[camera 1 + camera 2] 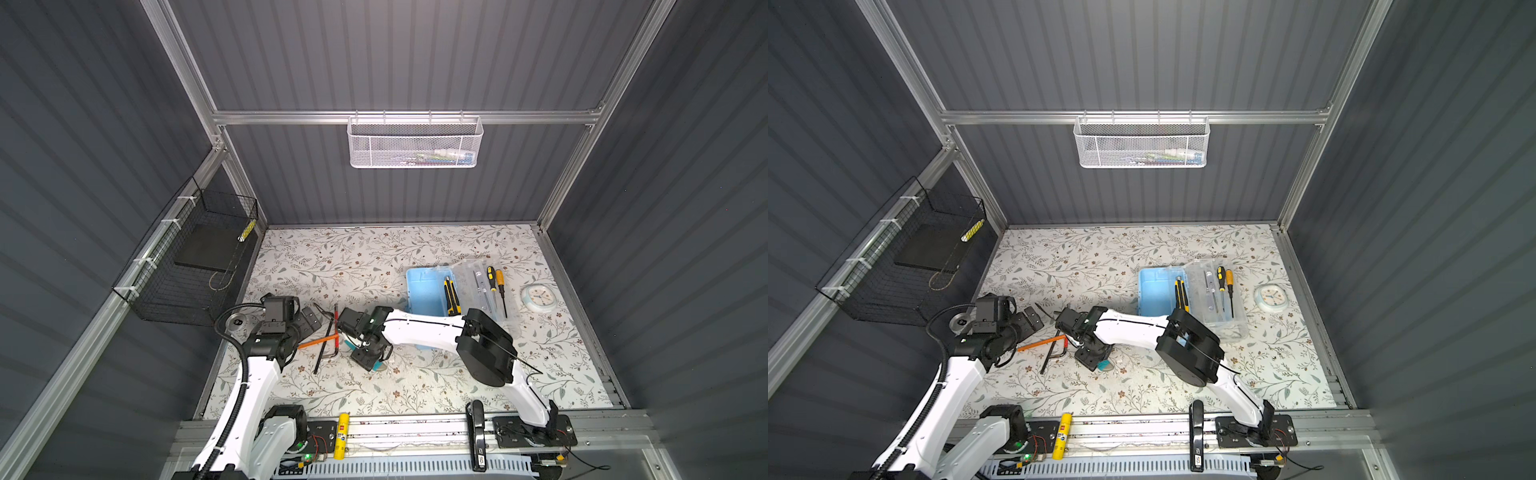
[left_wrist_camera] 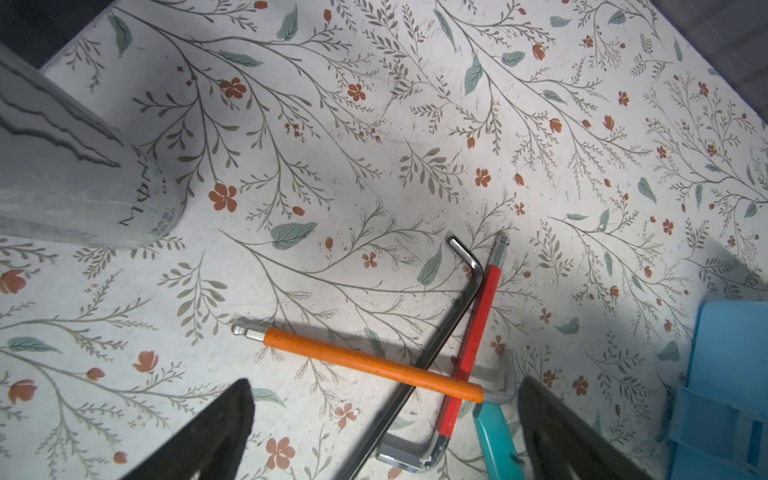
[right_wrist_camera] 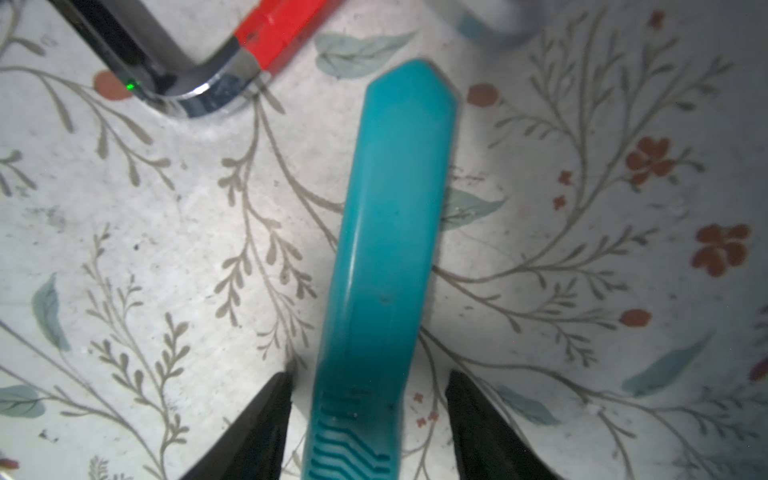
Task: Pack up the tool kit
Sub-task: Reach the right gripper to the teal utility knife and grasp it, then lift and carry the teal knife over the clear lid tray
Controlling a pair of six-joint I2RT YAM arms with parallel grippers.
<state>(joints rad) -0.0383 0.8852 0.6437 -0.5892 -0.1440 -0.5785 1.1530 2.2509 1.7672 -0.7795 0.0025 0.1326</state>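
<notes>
The light-blue box (image 1: 426, 291) (image 1: 1154, 291) of the tool kit lies open at the right, a yellow-black utility knife (image 1: 451, 297) inside it. Its clear lid (image 1: 478, 286) carries screwdrivers (image 1: 496, 282). Left of the middle, hex keys (image 1: 328, 336) lie crossed: orange (image 2: 365, 363), red (image 2: 473, 336) and dark (image 2: 436, 332). My right gripper (image 1: 368, 357) (image 3: 370, 374) is low over a teal tool handle (image 3: 390, 232) (image 2: 496, 436) and open, a gap showing on each side of the handle. My left gripper (image 1: 309, 320) (image 2: 384, 382) hangs wide open above the hex keys.
A white mesh basket (image 1: 413, 143) hangs on the back wall. A black wire basket (image 1: 195, 257) sits on the left wall. A grey can (image 1: 237, 322) stands by the left arm and a small clock (image 1: 539, 298) lies right of the lid. A glue stick (image 1: 343, 436) and a stapler (image 1: 477, 432) rest on the front rail.
</notes>
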